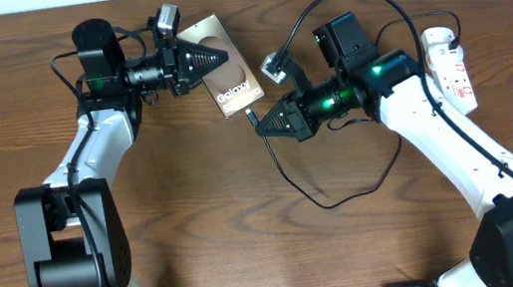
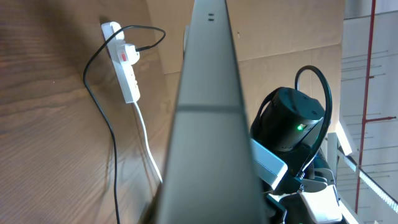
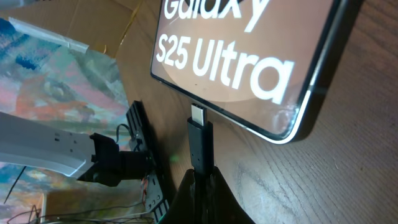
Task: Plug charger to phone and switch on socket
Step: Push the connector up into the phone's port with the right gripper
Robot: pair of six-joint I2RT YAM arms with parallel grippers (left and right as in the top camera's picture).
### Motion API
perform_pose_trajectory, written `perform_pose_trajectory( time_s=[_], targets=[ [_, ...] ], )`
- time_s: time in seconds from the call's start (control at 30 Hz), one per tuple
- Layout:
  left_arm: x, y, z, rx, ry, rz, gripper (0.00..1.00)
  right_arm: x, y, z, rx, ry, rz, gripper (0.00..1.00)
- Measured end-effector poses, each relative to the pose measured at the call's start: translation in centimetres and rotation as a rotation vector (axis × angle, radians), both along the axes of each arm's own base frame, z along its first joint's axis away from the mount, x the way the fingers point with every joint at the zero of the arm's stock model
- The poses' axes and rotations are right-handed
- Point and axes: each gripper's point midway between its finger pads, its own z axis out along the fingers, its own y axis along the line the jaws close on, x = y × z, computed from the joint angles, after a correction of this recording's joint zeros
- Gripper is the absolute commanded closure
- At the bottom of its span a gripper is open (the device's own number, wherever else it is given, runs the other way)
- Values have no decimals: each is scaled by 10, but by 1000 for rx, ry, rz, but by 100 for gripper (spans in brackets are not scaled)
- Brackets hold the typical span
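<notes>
At upper centre of the counter (image 1: 197, 222), set aslant with the printed face up: phone (image 1: 230, 75). "Galaxy S25 Ultra" lettering legible in the right wrist view. Shown edge-on down the middle of the left wrist view.

Clenched on the upper left part of the phone: left gripper (image 1: 214, 57), reaching in from the left. Contact between the phone's underside and the counter not determinable.

Pinched in the right gripper (image 1: 262, 128), just below the phone's lower edge: plug tip (image 3: 200, 140) of the charger (image 3: 200, 149). Held in line with the fingers, pointing at the phone. Metal end just short of the port in the lower edge, with a short silver length exposed. Not yet seated.

Trailing from the plug tip: thin black cable, looping over the counter below the right arm and curving back toward the right.

At the far right of the counter, well apart from the phone and just beside the right forearm: socket (image 1: 452, 66), a white strip with small red markings. Fitted near its far end in the left wrist view: white plug block (image 2: 124, 54) with a red mark, thin black cable leaving it. Leaving the strip's near end: white cord (image 2: 147, 146). Switch position not readable.
</notes>
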Motion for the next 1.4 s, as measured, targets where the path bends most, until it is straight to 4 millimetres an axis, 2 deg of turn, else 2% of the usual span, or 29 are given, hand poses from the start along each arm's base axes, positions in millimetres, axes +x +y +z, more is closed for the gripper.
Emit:
perform_pose_trajectory(
  time_s=[1.4],
  targets=[
    [3, 3, 0, 2, -7, 15, 93, 8, 1, 1, -3, -28, -22, 99]
  ],
)
